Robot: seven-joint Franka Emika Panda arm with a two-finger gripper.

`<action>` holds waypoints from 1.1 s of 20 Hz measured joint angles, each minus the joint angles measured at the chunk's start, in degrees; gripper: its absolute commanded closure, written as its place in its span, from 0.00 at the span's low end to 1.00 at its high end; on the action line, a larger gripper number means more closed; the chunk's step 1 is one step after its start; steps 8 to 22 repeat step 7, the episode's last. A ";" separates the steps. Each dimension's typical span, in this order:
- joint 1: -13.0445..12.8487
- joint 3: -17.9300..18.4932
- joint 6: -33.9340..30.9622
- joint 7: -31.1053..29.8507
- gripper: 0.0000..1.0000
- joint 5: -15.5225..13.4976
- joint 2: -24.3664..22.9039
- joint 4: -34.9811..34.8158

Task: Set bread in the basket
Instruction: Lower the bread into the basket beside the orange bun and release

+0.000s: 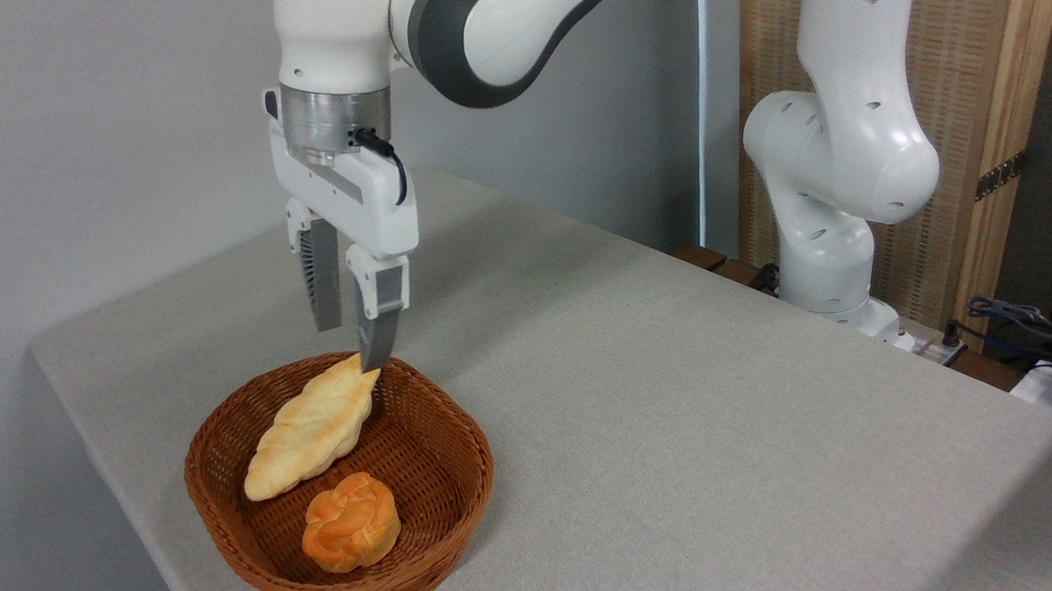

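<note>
The bread (312,430), a long pale golden braided loaf, lies slanted inside the reddish-brown wicker basket (484,461), its upper tapered end resting near the far rim. My gripper (349,348) hangs just above that far end, pointing down at a slight tilt. It is open, with an empty gap between its fingers. The nearer fingertip (374,358) overlaps the tip of the loaf in the picture; I cannot tell whether it touches it.
A small round orange knotted bun (352,522) sits in the basket's near half. The basket stands at the table's front left, close to the edge. My arm's white base (827,259) rises at the table's right, with cables (1021,322) beyond it.
</note>
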 measured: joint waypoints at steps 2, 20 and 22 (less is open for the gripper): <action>0.00 0.38 -4.49 -0.18 0.00 0.00 -0.53 1.16; 0.01 1.59 -8.39 -0.80 0.00 -0.78 -1.42 2.06; 0.01 1.59 -8.39 -0.80 0.00 -0.78 -1.42 2.06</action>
